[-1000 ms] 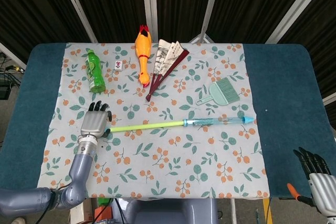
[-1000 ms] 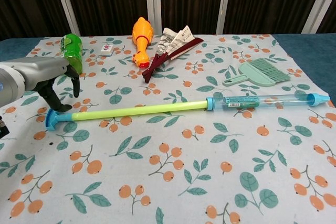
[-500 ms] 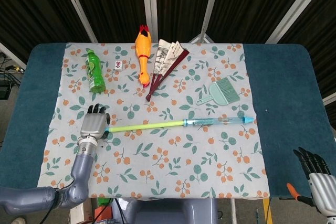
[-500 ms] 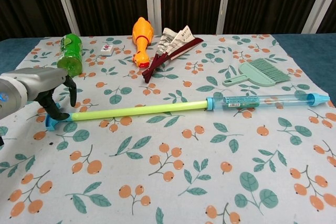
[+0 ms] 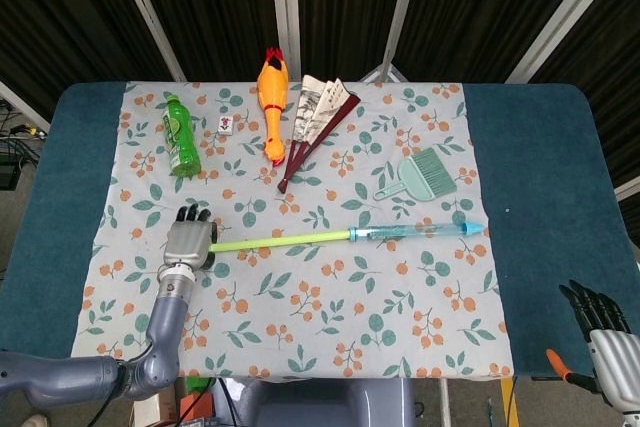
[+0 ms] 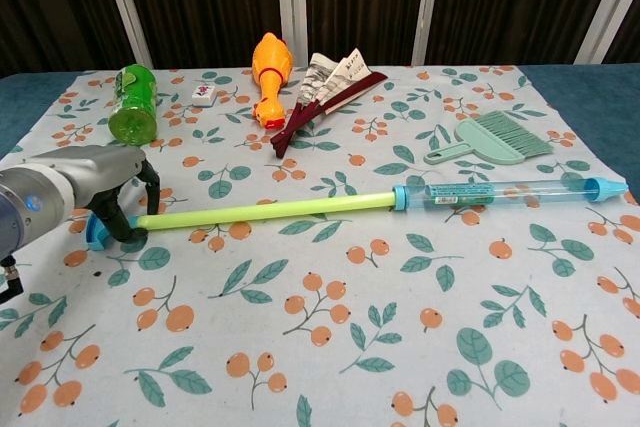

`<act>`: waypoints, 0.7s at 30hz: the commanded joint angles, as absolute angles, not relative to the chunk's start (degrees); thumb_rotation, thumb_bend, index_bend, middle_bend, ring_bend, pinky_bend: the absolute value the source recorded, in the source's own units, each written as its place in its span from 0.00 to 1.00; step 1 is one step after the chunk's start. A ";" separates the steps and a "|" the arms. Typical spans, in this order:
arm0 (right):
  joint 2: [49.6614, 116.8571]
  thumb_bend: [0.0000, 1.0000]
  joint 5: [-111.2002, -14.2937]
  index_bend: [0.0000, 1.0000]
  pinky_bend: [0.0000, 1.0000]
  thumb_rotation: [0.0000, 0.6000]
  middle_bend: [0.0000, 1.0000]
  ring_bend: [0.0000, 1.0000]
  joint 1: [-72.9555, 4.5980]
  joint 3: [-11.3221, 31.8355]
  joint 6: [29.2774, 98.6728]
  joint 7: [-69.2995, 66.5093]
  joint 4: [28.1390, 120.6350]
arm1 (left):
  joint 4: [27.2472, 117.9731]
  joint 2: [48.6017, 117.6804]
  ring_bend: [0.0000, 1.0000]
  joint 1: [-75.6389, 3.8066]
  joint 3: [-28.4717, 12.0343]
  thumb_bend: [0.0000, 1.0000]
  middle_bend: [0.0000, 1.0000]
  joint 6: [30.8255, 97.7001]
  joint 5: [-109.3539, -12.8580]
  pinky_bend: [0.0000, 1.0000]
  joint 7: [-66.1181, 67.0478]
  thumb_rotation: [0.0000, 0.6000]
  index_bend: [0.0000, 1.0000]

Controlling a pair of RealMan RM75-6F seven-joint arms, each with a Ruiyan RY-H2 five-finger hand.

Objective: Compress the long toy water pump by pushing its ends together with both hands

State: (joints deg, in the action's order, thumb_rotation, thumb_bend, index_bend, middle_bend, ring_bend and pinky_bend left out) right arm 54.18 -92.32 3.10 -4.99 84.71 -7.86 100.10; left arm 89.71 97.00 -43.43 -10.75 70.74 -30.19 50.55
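Note:
The long toy water pump [image 5: 350,236] [image 6: 300,207] lies extended across the floral cloth. Its yellow-green rod points left and its clear blue tube points right. My left hand [image 5: 187,244] [image 6: 85,179] sits on the rod's left end. Its dark fingers [image 6: 128,223] curl down around the rod just beside the blue end cap [image 6: 96,235]. My right hand [image 5: 603,325] hangs off the table's near right corner with its fingers apart, holding nothing and far from the blue nozzle [image 5: 473,228]. The chest view does not show the right hand.
Behind the pump lie a green bottle [image 5: 180,135], a small tile [image 5: 228,125], an orange rubber chicken [image 5: 272,102], a folded fan [image 5: 315,122] and a teal hand brush [image 5: 425,175]. The right hand's thumb is orange-tipped.
My left hand has slid right and lowered onto the pump's left end, and its fingers have curled around the rod. The pump and the right hand have not moved.

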 commanded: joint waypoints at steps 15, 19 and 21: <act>54.44 0.33 -92.22 0.00 0.00 1.00 0.00 0.00 2.65 -4.55 84.55 -8.11 100.81 | 92.59 94.86 0.00 -42.56 -9.77 0.51 0.17 71.42 -32.90 0.05 49.56 1.00 0.57; 53.99 0.33 -92.34 0.00 0.00 1.00 0.00 0.00 0.99 -3.80 82.90 -7.70 102.46 | 95.18 93.14 0.00 -42.40 -9.81 0.51 0.17 71.87 -33.97 0.05 49.34 1.00 0.57; 53.70 0.33 -92.22 0.00 0.00 1.00 0.00 0.00 -0.74 -2.83 81.26 -7.43 103.87 | 96.35 92.49 0.00 -42.37 -9.96 0.51 0.17 72.14 -34.14 0.05 49.29 1.00 0.57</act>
